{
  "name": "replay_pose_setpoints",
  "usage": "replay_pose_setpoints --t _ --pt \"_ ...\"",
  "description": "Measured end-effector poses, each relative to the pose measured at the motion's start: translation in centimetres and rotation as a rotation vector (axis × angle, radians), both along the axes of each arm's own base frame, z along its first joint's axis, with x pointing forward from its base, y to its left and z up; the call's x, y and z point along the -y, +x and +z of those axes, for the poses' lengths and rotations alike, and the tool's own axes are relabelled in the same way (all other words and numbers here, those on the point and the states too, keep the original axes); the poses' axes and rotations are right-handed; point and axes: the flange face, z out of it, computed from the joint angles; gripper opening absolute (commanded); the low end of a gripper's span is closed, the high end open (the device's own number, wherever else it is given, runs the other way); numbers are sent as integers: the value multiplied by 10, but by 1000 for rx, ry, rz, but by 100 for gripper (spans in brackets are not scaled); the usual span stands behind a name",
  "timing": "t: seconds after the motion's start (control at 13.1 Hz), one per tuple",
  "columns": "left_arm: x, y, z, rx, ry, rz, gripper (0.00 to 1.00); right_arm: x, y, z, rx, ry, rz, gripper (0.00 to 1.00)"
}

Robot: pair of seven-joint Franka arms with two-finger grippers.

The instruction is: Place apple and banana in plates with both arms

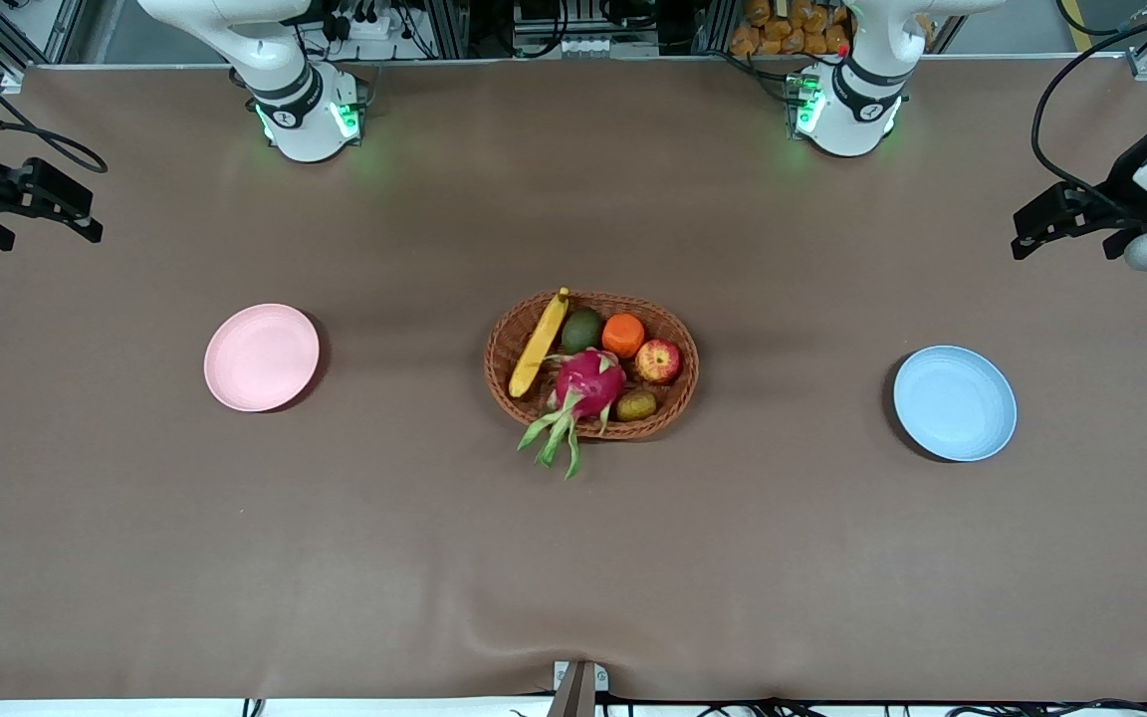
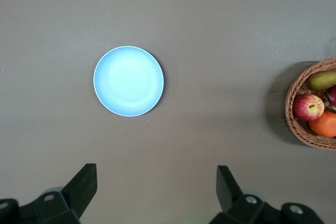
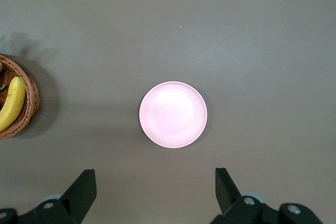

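Brown cloth (image 1: 335, 558) is covering the table; apple (image 1: 659, 360) and banana (image 1: 540, 344) are lying in the basket (image 1: 673, 403) between pink plate (image 1: 262, 357) and blue plate (image 1: 955, 402). Left gripper (image 2: 157, 184) and right gripper (image 3: 156, 187) are hanging open, empty, above the table's ends.

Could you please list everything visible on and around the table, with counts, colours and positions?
brown woven oval basket: one, mid-table, between the plates
long yellow banana: one, in the basket, toward the right arm's end
small red apple with yellow mottling: one, in the basket, toward the left arm's end
plain orange round fruit: one, in the basket, beside the apple
magenta dragon fruit: one, green leaves overhanging the basket's rim nearest the front camera
dark green avocado: one, in the basket
small olive-brown fruit: one, in the basket
pale pink round plate: one, right arm's end
light blue round plate: one, left arm's end
left gripper: black, waiting, jaws open
right gripper: black, waiting, jaws open
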Motion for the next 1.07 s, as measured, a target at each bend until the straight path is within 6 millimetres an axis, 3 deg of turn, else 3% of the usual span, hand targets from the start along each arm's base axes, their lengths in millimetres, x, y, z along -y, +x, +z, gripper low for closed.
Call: replay_pose_setpoints --t 0.3,0.61,1.07 --pt "0 1 -2 -3 0 0 100 0 0 0 3 -1 -1 100" --pt "4 6 -16 -37 -33 1 100 1 0 0 2 -1 -1 100" --pt "59 20 -73 -149 -53 -85 100 1 0 0 2 -2 -2 100"
